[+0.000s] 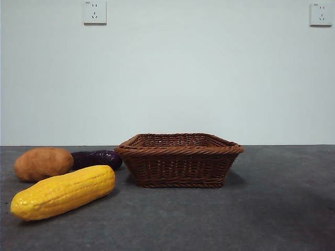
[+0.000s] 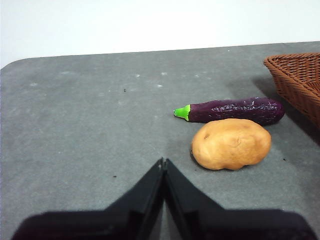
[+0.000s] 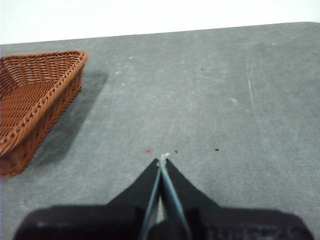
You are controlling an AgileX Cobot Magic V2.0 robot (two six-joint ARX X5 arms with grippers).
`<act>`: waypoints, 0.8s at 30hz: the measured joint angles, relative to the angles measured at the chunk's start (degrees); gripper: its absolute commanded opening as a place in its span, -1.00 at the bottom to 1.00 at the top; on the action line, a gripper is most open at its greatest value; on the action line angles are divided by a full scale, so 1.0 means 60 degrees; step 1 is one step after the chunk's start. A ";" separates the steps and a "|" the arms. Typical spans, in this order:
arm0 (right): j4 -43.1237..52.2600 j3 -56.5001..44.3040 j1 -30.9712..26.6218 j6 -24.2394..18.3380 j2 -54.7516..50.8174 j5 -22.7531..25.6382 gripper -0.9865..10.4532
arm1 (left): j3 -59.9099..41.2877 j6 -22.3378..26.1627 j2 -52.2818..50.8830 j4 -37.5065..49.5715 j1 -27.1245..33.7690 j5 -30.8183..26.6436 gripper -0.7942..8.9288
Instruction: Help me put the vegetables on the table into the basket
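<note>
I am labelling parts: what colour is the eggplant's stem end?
Bright green, on the dark purple eggplant; the left wrist view shows it best.

The basket (image 1: 179,162) is woven brown wicker, rough-ribbed. The table (image 1: 272,209) looks matt, mottled grey. Corn (image 1: 63,192) is bumpy, eggplant (image 1: 97,158) glossy, potato (image 1: 43,163) smooth.

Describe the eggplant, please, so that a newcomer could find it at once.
Start at the brown wicker basket in the middle of the grey table. Three vegetables lie on one side of it; the eggplant lies nearest the basket, behind the potato and corn. It alone is dark purple, slim, green-capped.
</note>
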 measured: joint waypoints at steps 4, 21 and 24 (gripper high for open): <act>0.0007 0.0000 0.0000 0.0000 0.0000 0.0000 -0.83 | 0.0000 0.0000 0.0000 0.0000 0.0000 0.0007 -0.84; 0.0539 0.0044 0.0000 0.1060 0.0004 -0.0179 -0.84 | 0.0004 -0.1515 0.0084 -0.0018 0.0000 0.0725 -0.85; 0.0455 0.0346 0.0000 0.1271 0.0007 -0.0179 -0.84 | 0.0106 -0.1796 0.0208 -0.0084 0.0000 0.0984 -0.85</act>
